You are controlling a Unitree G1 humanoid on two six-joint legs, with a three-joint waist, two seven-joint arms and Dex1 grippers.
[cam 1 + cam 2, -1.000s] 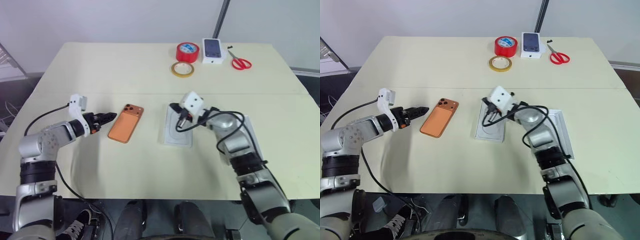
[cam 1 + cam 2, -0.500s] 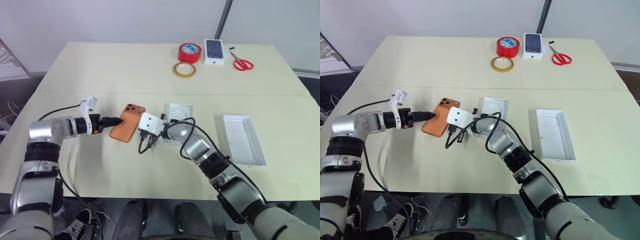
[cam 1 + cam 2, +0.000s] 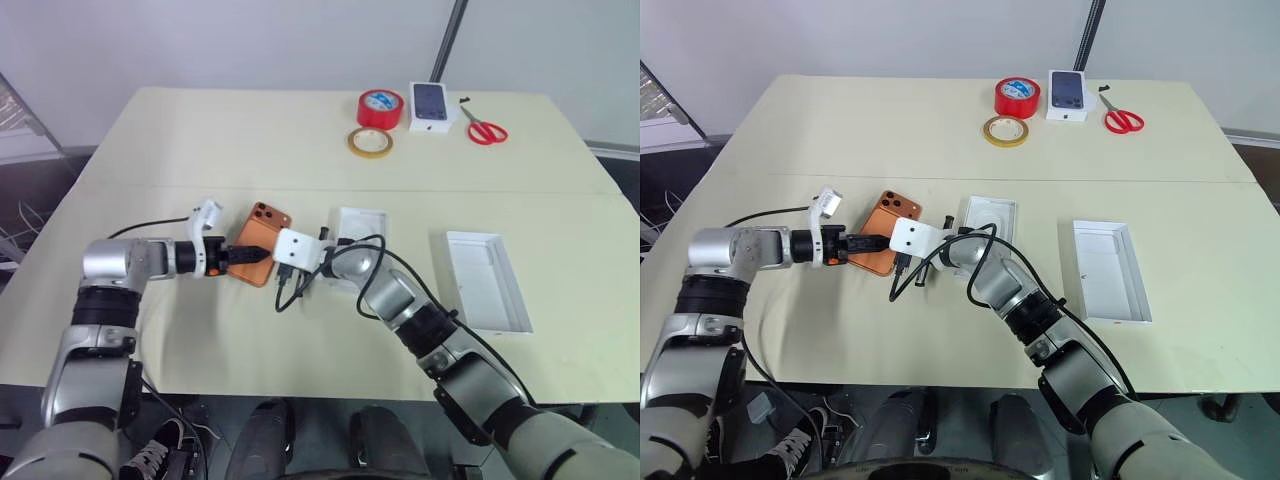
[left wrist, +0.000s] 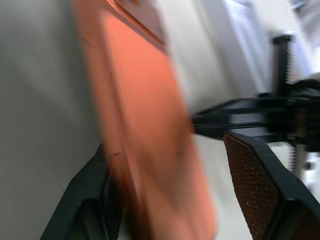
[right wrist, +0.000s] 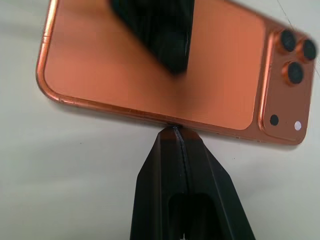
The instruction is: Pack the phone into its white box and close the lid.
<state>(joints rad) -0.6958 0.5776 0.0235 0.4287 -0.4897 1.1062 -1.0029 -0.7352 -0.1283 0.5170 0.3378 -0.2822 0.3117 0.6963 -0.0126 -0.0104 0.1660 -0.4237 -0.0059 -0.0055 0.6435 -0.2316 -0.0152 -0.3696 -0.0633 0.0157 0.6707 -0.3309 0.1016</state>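
The orange phone (image 3: 257,236) lies back up on the table, its three lenses (image 5: 292,55) at the far corner. My left gripper (image 3: 249,254) comes in from the left and stands open, with the phone (image 4: 150,130) between its fingers. One finger (image 4: 87,200) is at the phone's edge and the other finger (image 4: 260,190) stands apart from it. My right gripper (image 5: 175,131) is shut, its tips against the phone's long edge. The white box (image 3: 361,221) sits just right of the phone, partly hidden by my right arm. The lid (image 3: 487,281) lies open side up further right.
At the table's far side are a red tape roll (image 3: 379,105), a yellow tape ring (image 3: 369,141), a white box with a phone picture (image 3: 430,103) and red scissors (image 3: 484,128). A black cable loops under my right wrist (image 3: 290,290).
My left gripper has moved right and its fingers now reach around the phone. My right gripper swung left from over the white box to the phone's edge, then stayed there.
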